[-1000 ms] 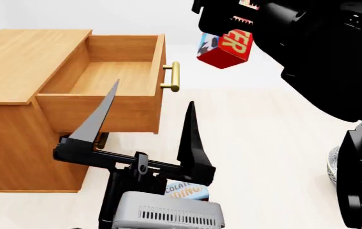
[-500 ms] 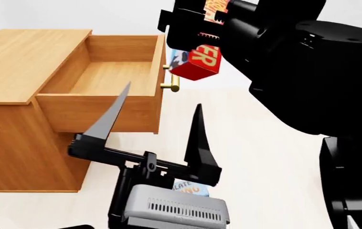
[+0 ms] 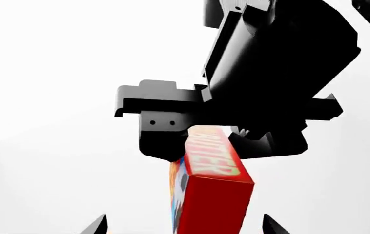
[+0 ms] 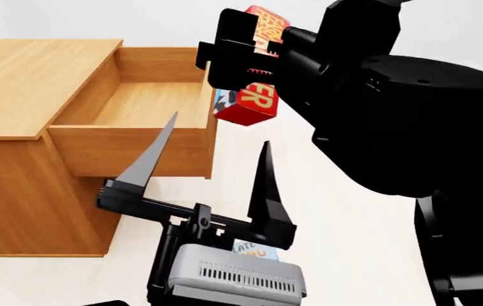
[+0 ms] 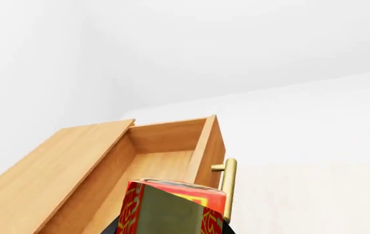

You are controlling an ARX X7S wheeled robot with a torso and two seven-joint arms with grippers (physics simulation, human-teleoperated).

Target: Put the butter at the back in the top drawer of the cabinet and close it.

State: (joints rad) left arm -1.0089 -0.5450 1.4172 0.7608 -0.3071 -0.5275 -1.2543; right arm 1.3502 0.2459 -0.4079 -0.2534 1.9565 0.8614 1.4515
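- The right hand [image 4: 243, 60] is clamped on the butter [image 4: 250, 99] and holds it in the air, with most of the box hanging below the fingers.
- In the left wrist view the butter [image 3: 208, 190] hangs from the black hand [image 3: 201, 141] with its long axis running down and away from the grip, lettered face turned outward.
- From the head view the butter sits just above and beside the front panel of the top drawer [image 4: 152, 99], at the panel's handle side, not yet over the drawer's floor.
- The drawer stands pulled out of the cabinet [image 4: 29, 95], and nothing shows on its wooden floor.
- The drawer's interior lies from the butter toward the cabinet; I judge the next move must carry the box over the front panel before lowering it.
- The left hand [image 4: 203, 166] stands spread wide and holds nothing, low in front of the drawer, well below the butter.
- The right arm is plainly nearer for placing the butter.
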